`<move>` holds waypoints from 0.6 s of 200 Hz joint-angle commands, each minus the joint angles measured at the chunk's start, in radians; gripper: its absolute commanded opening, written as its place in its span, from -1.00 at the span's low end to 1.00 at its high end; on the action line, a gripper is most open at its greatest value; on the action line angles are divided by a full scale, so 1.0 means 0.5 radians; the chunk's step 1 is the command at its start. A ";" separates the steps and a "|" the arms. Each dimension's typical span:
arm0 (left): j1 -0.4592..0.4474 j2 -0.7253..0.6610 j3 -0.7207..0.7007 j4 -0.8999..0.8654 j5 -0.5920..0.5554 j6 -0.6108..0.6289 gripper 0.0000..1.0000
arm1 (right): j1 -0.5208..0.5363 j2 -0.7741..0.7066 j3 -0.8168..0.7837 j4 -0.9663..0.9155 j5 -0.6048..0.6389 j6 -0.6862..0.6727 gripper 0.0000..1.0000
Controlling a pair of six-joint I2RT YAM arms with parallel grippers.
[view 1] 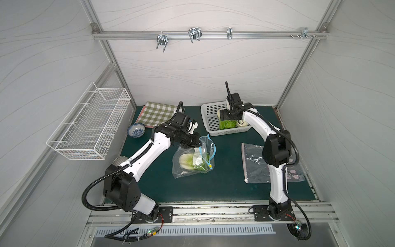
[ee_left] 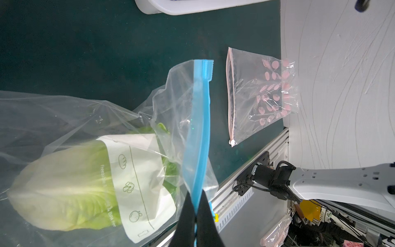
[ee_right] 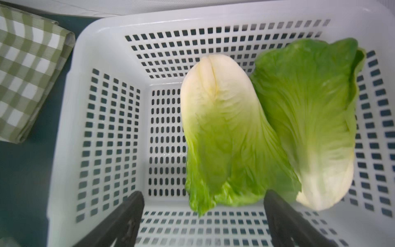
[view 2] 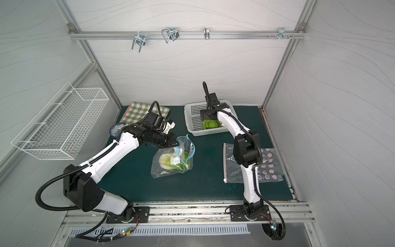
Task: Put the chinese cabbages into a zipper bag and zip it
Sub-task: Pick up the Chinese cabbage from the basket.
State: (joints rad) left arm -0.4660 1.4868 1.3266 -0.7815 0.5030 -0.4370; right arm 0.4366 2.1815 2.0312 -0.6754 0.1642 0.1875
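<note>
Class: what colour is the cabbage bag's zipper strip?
Blue zipper strip; left wrist view shows it best.

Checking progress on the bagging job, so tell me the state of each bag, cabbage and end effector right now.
Blue-zip bag: unzipped, mouth open.
Bagged cabbage: lying inside that bag.
Basket cabbages: side by side in the white basket, not held.
Left end effector: shut on the bag's blue zip strip.
Right end effector: open, over the basket.
Pink-dotted bag: flat on the mat.

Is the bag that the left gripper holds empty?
No, a cabbage lies inside the bag, plainly seen through its clear plastic.
</note>
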 commanded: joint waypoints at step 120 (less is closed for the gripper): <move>0.012 -0.098 -0.064 0.054 -0.018 0.070 -1.00 | -0.025 0.321 0.255 -0.115 -0.316 -0.073 -0.57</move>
State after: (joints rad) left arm -0.4648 1.4590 1.2900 -0.7769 0.5003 -0.4236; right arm 0.4149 2.4092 2.1788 -0.7303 0.1192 0.1337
